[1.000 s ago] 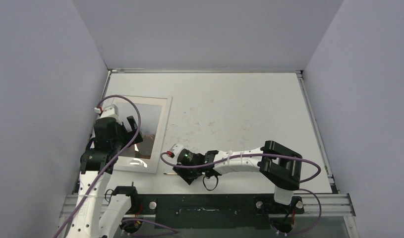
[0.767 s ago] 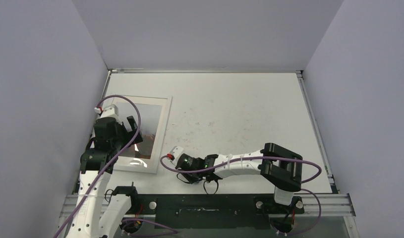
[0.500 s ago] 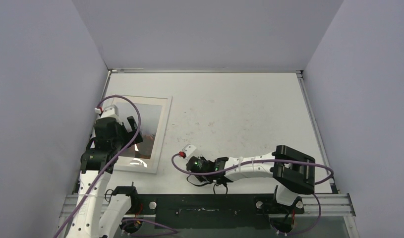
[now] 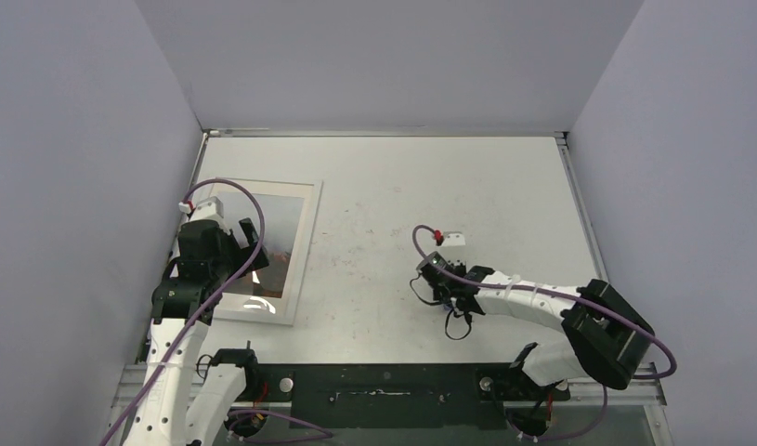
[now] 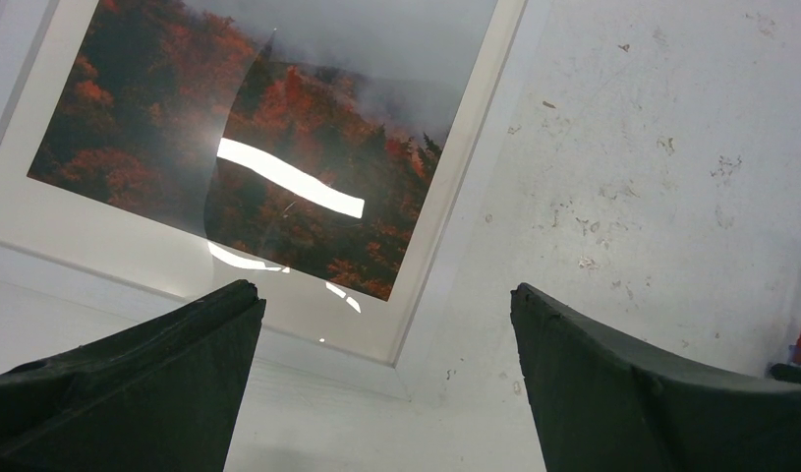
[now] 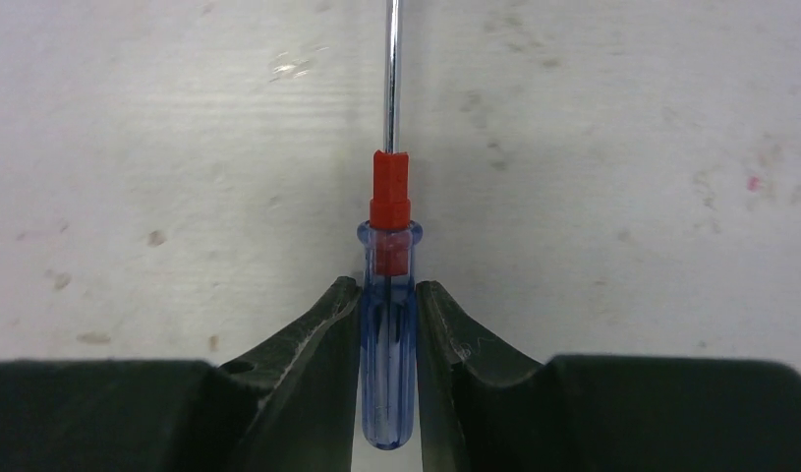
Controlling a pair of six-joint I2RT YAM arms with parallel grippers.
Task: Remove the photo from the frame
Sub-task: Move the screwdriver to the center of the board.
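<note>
The frame (image 4: 305, 237) lies glass-up at the table's (image 4: 430, 186) left, the photo (image 5: 229, 128) inside it. The left arm hangs above its left side and middle, left gripper (image 5: 381, 293) spread wide, empty. The right arm stretches low over mid-table, well apart from the frame, right gripper (image 6: 386, 290) clamped on a screwdriver's (image 6: 390, 187) blue handle.
</note>
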